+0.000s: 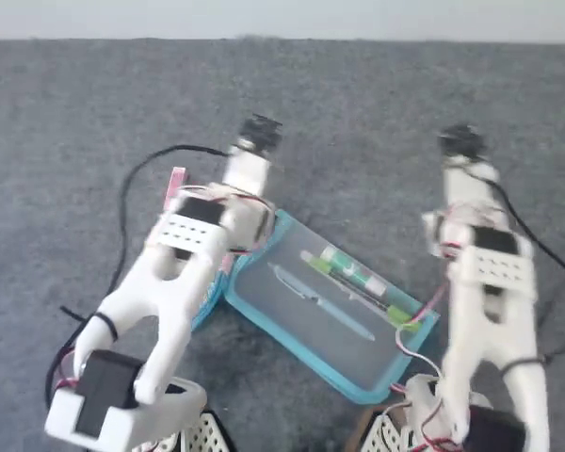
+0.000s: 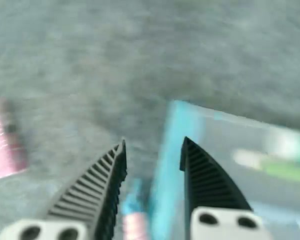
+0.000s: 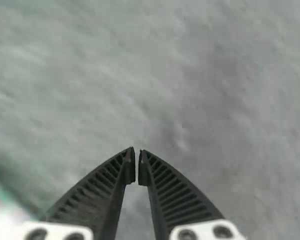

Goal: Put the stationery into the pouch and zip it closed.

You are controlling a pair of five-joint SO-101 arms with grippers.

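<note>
Grey carpet [image 1: 75,113] lies under everything. Your left gripper [image 2: 154,143] hangs open over one end of the pouch [image 1: 301,315] near the back corner — ready to grab it, I think. Pens [image 1: 353,273] lie inside. Your right gripper [image 3: 136,151] is shut, empty.

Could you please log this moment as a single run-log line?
left gripper: open, above edge of turquoise clear-fronted pouch | right gripper: shut, above grey carpet | pink stationery piece: on carpet, outside pouch
</note>
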